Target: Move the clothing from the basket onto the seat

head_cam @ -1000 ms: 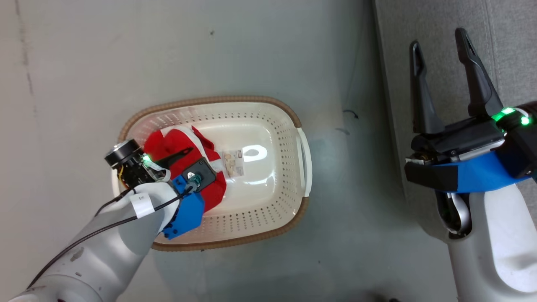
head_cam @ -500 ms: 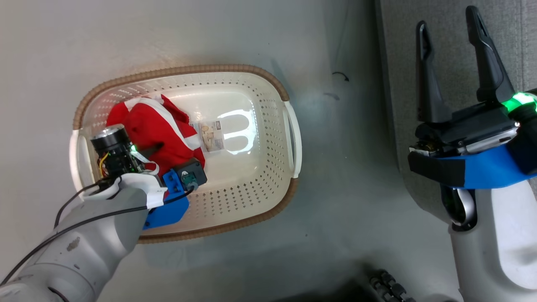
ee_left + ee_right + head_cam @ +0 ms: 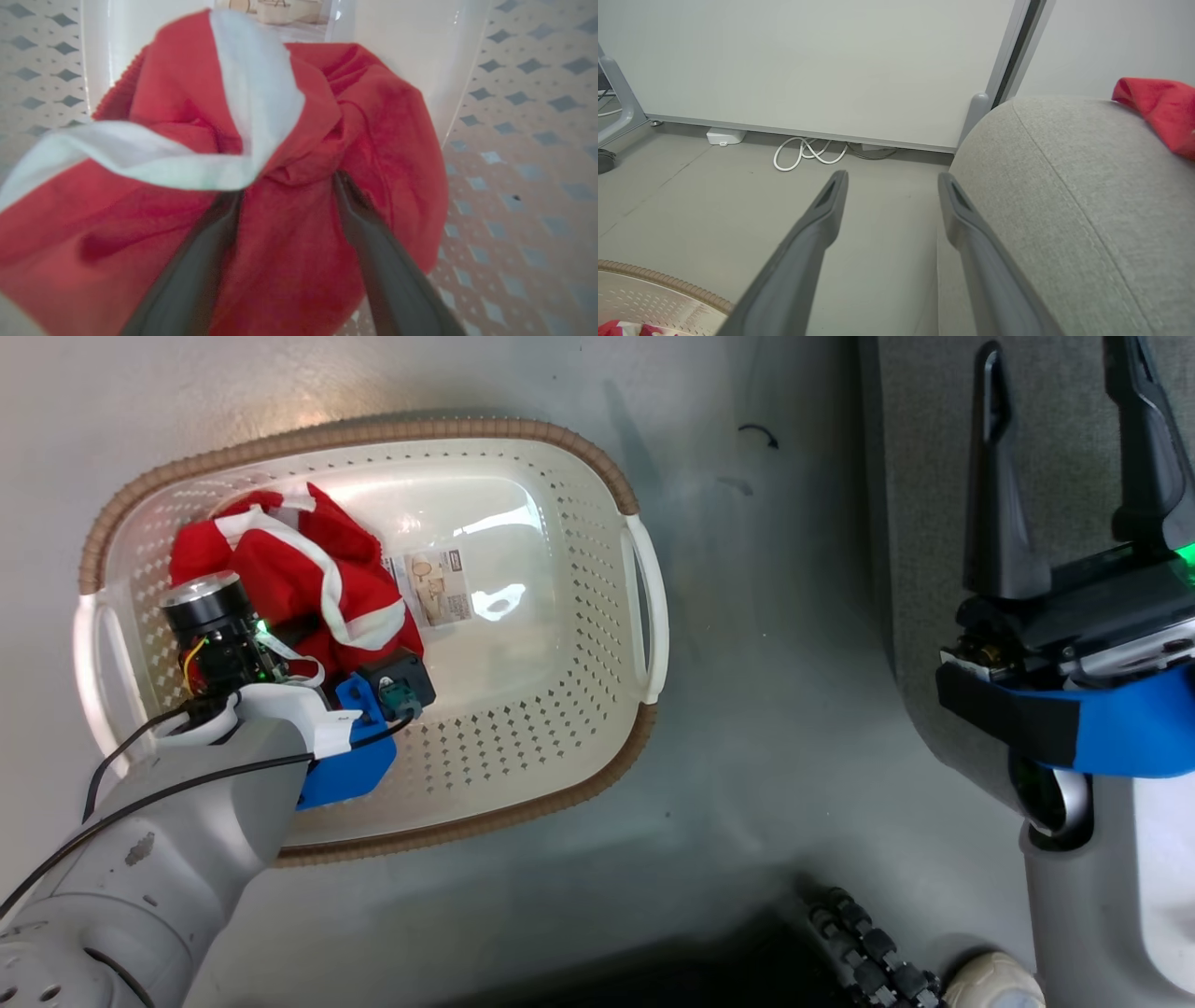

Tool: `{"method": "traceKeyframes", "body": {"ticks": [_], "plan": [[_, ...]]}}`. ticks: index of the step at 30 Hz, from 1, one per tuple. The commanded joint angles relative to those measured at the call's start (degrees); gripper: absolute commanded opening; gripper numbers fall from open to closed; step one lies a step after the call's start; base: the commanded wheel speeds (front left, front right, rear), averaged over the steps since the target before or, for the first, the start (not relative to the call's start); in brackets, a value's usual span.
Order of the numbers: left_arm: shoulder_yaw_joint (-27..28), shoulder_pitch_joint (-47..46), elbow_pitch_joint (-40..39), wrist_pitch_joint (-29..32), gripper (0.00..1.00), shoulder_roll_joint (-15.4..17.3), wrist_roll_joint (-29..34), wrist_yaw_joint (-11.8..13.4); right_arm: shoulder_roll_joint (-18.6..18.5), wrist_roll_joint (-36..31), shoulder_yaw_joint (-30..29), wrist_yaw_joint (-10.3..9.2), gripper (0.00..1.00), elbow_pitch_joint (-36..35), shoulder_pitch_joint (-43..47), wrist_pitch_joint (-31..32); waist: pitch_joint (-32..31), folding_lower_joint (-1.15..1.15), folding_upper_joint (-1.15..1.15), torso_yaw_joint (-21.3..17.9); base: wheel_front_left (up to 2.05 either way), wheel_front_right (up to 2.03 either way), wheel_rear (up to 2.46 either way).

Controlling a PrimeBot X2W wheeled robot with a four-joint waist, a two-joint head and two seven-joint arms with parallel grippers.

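Our left pincer point(image 3: 285, 191) reaches into the basket point(image 3: 523, 728) on the floor point(image 3: 747, 616), its fingers spread and pushed into the red, white-trimmed garment point(image 3: 299, 140) bunched at the basket's left end. A paper label point(image 3: 434, 588) lies on the basket's bottom just beside the cloth. Our right pincer point(image 3: 892, 177) hangs open over the edge of the grey seat point(image 3: 1064, 186), gripping nothing. We see a second red garment point(image 3: 1157, 107) lying farther along the seat.

Head overhead, wrists low; basket point(image 3: 420, 425) shared
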Motion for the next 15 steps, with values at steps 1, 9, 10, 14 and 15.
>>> {"method": "traceKeyframes", "body": {"ticks": [1,9,10,14,15], "plan": [[-0.2,-0.9,0.2,0.2,1.00,0.3,-0.3,-0.1,0.2,-0.5,-0.2,0.03,1.00,-0.8,0.2,0.0,1.0,-0.01,0.00,-0.2,0.00,0.00,0.00],[-0.2,-1.6,0.4,0.3,0.00,-0.5,-0.5,-0.1,0.4,-1.1,-0.2,0.03,1.00,-3.2,0.6,0.0,2.2,-0.01,0.00,-0.3,0.00,0.00,0.00],[-0.2,-1.7,0.4,-0.1,0.00,-0.7,-0.7,-0.1,0.4,-1.1,-0.3,0.03,1.00,-3.1,0.6,0.0,2.1,-0.01,0.00,-0.2,0.00,0.00,0.00],[-0.2,-1.8,0.3,-1.8,0.00,-1.8,-1.9,-0.1,0.5,-1.1,-0.5,0.03,1.00,-2.7,0.4,0.0,1.3,-0.01,0.00,0.3,0.00,0.00,0.00],[-0.2,-1.9,0.4,-2.3,0.00,-1.9,-2.6,-0.1,0.5,-1.1,-0.6,0.02,1.00,-2.6,0.4,0.0,1.0,-0.01,0.00,0.5,0.00,0.00,0.00]]}}
